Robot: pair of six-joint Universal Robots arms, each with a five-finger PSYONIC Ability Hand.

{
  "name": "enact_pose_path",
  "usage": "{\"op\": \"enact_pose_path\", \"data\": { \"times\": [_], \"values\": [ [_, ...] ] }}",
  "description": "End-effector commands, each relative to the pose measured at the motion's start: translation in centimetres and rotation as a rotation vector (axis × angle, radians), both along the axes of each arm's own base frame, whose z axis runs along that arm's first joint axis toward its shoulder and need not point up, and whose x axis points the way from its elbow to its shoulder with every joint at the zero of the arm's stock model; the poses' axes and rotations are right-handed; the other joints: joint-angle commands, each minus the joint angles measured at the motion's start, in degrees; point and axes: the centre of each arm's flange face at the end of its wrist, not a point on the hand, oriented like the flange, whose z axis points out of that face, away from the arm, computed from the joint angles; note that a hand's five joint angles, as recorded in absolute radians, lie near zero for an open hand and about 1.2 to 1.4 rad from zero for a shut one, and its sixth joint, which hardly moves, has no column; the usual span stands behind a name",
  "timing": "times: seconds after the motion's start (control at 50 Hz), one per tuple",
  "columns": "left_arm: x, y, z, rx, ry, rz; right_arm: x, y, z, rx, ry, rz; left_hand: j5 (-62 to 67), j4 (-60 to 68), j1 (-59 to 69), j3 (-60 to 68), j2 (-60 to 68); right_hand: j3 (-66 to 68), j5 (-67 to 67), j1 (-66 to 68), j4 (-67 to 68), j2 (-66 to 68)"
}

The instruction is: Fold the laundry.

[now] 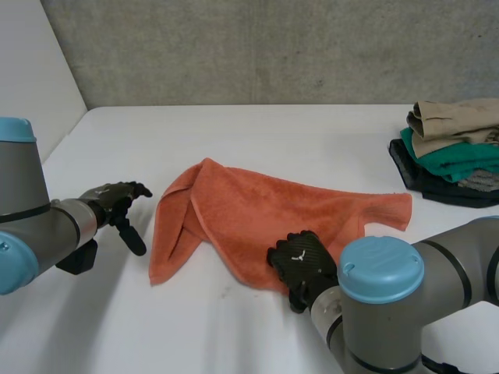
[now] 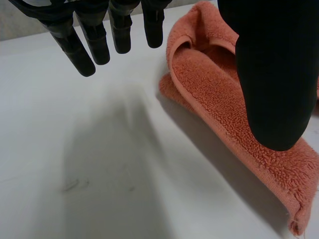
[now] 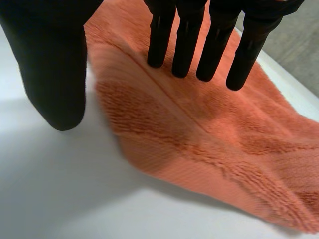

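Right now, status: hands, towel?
Left hand open, beside orange towel. Right hand open at its near edge. Towel rumpled, unfolded. Clothes pile far right, clear.

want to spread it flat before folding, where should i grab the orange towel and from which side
Probably its near edge, from the robot's side: the orange towel lies flat there, under the open right hand. The end by the left hand is doubled over, so a pinch there may catch several layers.

Crumpled orange towel (image 1: 265,222), right hand (image 1: 302,265) at its near edge
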Motion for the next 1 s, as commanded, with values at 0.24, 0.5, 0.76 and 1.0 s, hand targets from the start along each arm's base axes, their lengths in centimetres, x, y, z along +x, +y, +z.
{"op": "enact_pose_path", "data": {
  "times": [0.24, 0.5, 0.76, 1.0],
  "values": [
    [-0.9, 0.3, -0.9, 0.01, -0.021, -0.014, -0.6, -2.7, 3.1, -0.082, -0.092, -0.066, -2.6, -1.4, -1.5, -1.9, -1.6, 49.4, 48.9, 49.4, 49.2, 49.3],
    [-2.4, -0.3, -2.2, 0.015, -0.042, -0.027, -2.4, -1.1, 17.5, -0.248, -0.352, 0.058, -2.6, -1.4, -1.5, -1.9, -1.6, 49.4, 48.9, 49.4, 49.2, 49.3],
    [-5.6, 0.0, -2.8, 0.03, -0.031, -0.055, -6.2, -3.0, 26.4, -0.353, -0.569, -0.025, 7.3, 8.5, 8.4, 8.1, 8.4, 49.4, 48.9, 49.4, 49.2, 49.3],
    [-5.6, -1.2, -2.2, -0.061, -0.085, 0.027, -11.8, -8.2, 29.3, -0.362, -0.634, -0.192, 10.2, 11.4, 11.3, 10.9, 11.2, 49.4, 48.9, 49.4, 49.2, 49.3]
  ]
}}
